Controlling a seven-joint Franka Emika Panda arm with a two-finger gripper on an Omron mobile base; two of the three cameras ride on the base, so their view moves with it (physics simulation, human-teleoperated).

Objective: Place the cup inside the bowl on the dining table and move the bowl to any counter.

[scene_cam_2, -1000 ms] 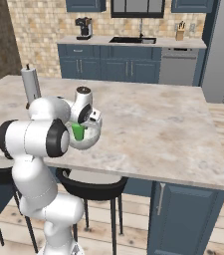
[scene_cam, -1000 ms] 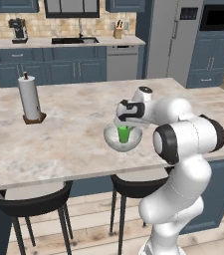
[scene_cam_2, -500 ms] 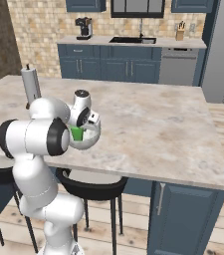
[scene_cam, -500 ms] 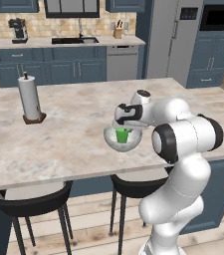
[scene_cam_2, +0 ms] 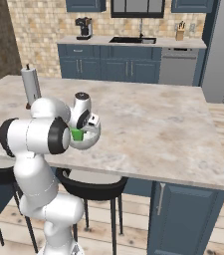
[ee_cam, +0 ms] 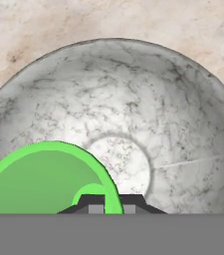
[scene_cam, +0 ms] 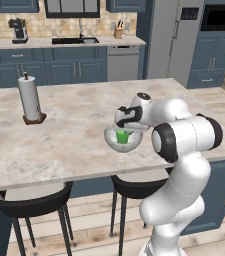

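Green cup (ee_cam: 44, 177) sits inside the bowl (ee_cam: 133, 109) near the tabletop's (scene_cam: 74, 145) front edge, still pinched by the tool (ee_cam: 112, 203); release seems next.

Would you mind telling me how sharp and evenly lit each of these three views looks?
Left base view: soft flat light, no visible shadow under the bowl, slightly blurry. Right base view: equally even, no glare on the dining table. Hand view: sharpest; bowl marbling crisp, cup uniformly bright green, cropped by the frame.
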